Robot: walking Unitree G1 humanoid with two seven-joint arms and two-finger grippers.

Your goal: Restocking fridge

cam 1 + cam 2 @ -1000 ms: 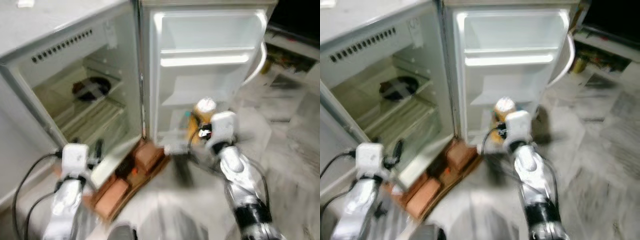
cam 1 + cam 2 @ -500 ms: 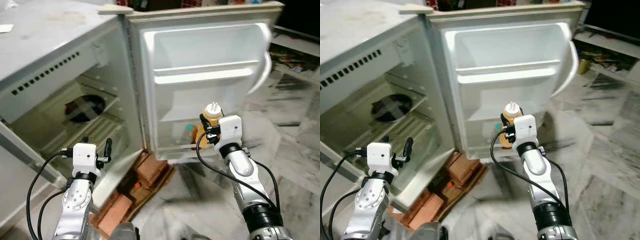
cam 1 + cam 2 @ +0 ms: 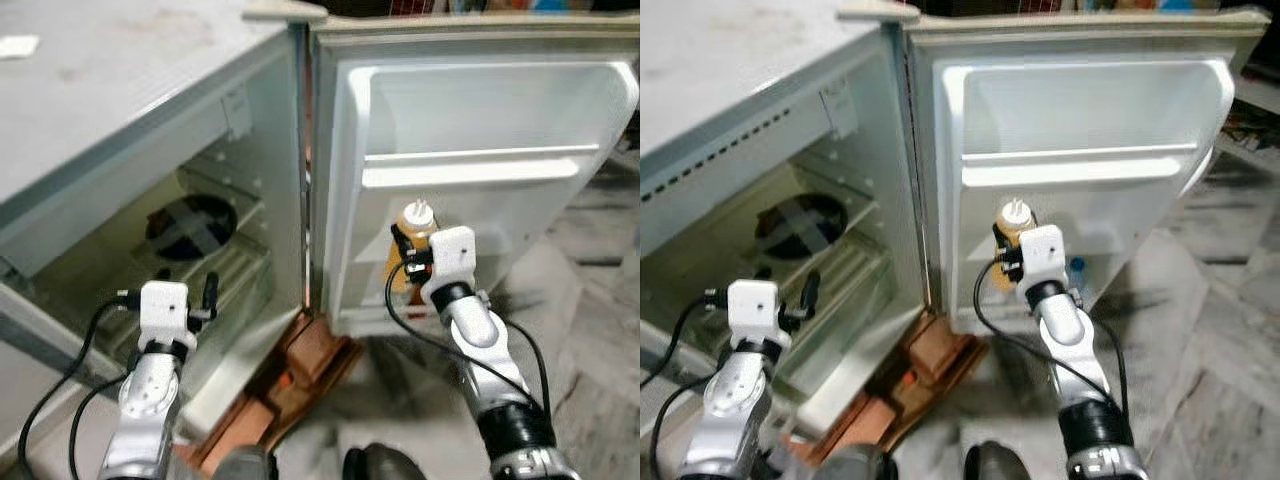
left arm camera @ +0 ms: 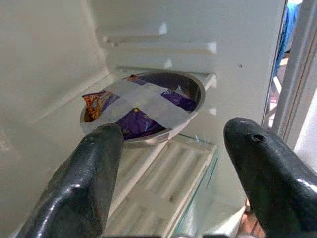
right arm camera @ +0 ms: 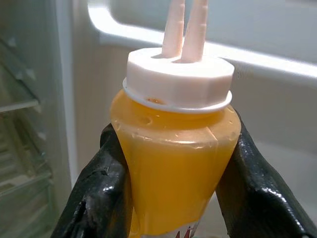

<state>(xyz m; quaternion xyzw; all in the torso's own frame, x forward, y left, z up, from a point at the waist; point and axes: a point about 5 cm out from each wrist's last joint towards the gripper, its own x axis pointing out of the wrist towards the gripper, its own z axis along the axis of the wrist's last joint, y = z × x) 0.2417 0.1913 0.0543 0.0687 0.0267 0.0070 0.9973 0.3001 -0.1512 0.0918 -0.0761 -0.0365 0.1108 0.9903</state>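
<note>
The right gripper (image 5: 168, 163) is clamped on a squeeze bottle (image 5: 176, 148) of yellow sauce, one black finger (image 5: 94, 198) at nine o'clock of the bottle's shoulder and the other at three, both pressed to the plastic just under the white twin-nozzle cap (image 5: 178, 74). The bottle stands upright in the grip. From the head camera it is held in front of the open fridge door (image 3: 480, 130), just below the door's white upper shelf rail (image 3: 470, 172); the lower door shelf (image 3: 1100, 290) lies at about six o'clock of the bottle. Whether its base already rests in that shelf cannot be told, since the wrist housing covers it.

The left gripper (image 4: 173, 163) has its fingers spread wide apart with nothing between them. It points into the main fridge compartment (image 3: 200, 250), where a steel bowl (image 4: 148, 106) of purple and orange packets, taped across its mouth, sits on a shelf at about twelve o'clock of the fingers, well apart from them.

Judging progress: the door is open and the bowl is already inside. The bottle is not yet released, so seating it in a door shelf, letting go and shutting the door look to be what is left. Bricks (image 3: 300, 370) lie on the floor under the fridge front.
</note>
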